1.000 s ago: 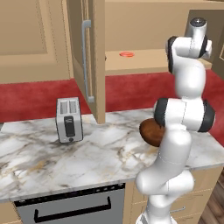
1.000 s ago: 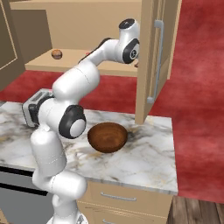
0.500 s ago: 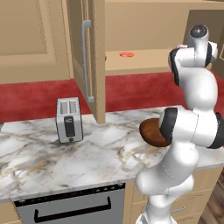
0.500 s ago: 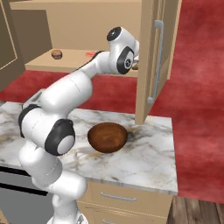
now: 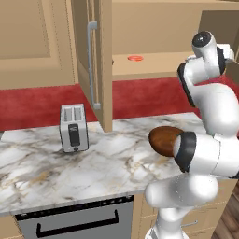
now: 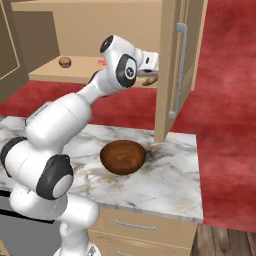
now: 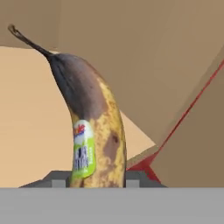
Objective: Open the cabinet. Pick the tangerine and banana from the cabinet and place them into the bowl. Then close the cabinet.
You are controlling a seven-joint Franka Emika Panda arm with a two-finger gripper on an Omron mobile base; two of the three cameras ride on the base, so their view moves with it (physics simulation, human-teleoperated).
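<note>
silver toaster (image 5: 73,128) upright on marble counter (image 5: 70,172), small brown round item (image 6: 64,62) on shelf

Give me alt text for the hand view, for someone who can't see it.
A spotted, browning banana with a green-and-white sticker stands between the gripper fingers, its dark stem pointing up and left. Behind it are tan cabinet panels and a sliver of red wall.

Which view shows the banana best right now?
The hand view: the banana stands close up between the gripper fingers, stem, dark end and sticker clear. The right base view shows just its brown tip past the hand. In the left base view I can't make it out.
</note>
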